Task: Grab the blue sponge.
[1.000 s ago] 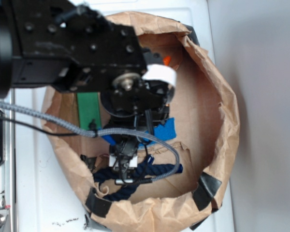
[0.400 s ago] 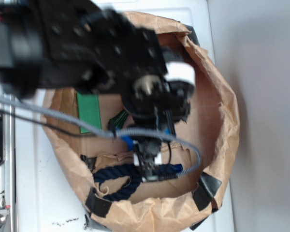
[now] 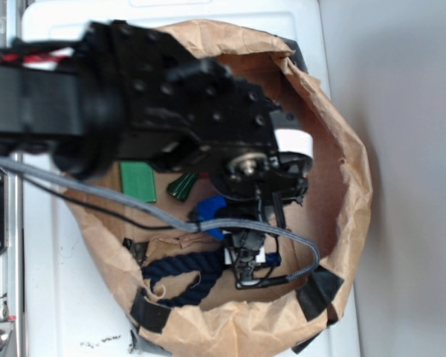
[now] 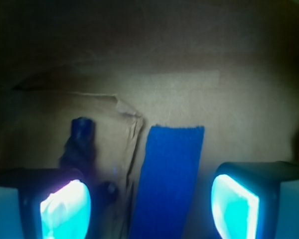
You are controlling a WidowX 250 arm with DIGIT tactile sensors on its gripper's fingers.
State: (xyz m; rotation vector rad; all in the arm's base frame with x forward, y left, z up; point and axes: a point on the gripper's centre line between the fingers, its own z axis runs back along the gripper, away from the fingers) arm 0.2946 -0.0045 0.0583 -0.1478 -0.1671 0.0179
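The blue sponge (image 4: 169, 179) lies flat on the brown cardboard floor and runs lengthwise between my fingers in the wrist view. My gripper (image 4: 149, 211) is open, with the glowing left pad (image 4: 65, 209) and right pad (image 4: 236, 206) on either side of the sponge and clear gaps to both. From outside, only a corner of the blue sponge (image 3: 211, 211) shows under the black arm. The gripper (image 3: 247, 260) hangs low inside the paper bag (image 3: 349, 186).
A dark navy rope (image 3: 177, 274) curls along the bag's near side, and its end (image 4: 82, 142) lies just left of the sponge. A green block (image 3: 137, 181) and a dark green piece (image 3: 183, 186) lie at the left. The crumpled bag walls ring everything.
The arm has swung to the right across the bag, carrying the gripper from above the rope's middle towards its right end. The gripper stays low.
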